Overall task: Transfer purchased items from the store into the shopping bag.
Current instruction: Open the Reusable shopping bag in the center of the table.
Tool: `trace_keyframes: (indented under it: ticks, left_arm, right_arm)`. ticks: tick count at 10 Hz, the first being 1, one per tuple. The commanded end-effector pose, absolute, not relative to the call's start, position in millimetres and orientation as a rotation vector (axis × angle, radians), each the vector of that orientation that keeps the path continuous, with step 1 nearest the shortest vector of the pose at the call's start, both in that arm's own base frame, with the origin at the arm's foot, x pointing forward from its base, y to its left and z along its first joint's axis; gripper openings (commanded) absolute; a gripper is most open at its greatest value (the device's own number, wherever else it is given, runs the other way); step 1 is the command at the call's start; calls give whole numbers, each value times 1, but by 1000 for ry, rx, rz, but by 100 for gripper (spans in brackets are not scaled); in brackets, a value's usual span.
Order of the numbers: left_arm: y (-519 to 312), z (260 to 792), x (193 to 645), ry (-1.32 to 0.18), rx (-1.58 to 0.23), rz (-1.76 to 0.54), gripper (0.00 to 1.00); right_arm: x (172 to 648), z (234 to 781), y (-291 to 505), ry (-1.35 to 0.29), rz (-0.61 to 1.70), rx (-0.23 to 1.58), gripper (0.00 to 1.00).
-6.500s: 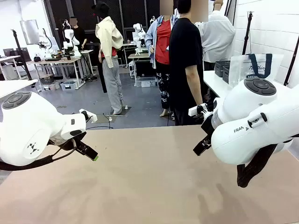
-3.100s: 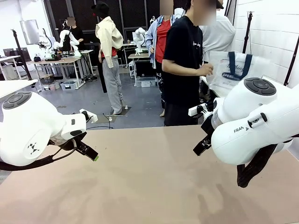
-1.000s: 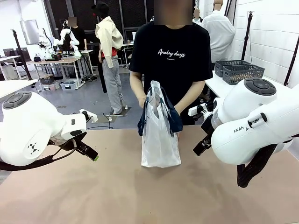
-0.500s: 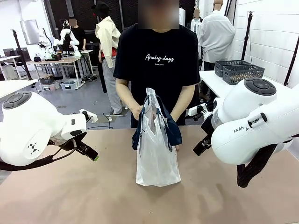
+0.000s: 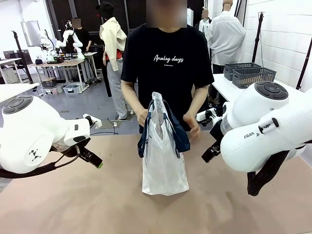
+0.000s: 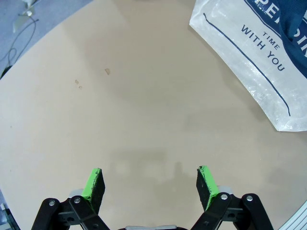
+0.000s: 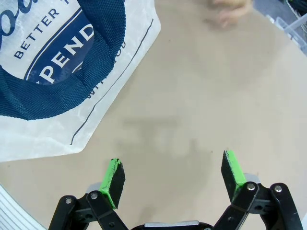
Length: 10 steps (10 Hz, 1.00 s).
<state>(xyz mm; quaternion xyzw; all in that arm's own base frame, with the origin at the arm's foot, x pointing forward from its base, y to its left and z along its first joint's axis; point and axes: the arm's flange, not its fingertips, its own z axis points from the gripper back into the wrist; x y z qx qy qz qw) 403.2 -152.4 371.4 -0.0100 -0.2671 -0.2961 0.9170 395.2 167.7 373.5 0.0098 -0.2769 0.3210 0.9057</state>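
shopping bag [image 5: 165, 161] stands upright, person's hand [image 5: 144, 117] at its 11 o'clock; left gripper [image 6: 149, 184] and right gripper [image 7: 175, 175] gape empty, best waiting until its mouth opens.

You have bare table [image 5: 73, 204] either side; the upright shopping bag [image 5: 164, 161] and a person's hand [image 5: 191, 126] block the centre.
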Motion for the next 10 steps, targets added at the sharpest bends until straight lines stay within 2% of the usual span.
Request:
trace_keyframes:
  ticks: [1,3,5,10]
  left_arm:
    - [-151,371,404,-550,-21,-606,100]
    - [-156,376,401,-527,-27,-621,100]
    - [-159,403,402,-454,-100,-618,100]
    - [-175,489,422,-422,-214,-555,100]
  right_arm:
    - [395,374,168,-572,663,21,100]
    - [395,374,168,-572,663,20,100]
    - [406,394,175,-527,596,78,100]
    - [458,499,202,-481,529,106,100]
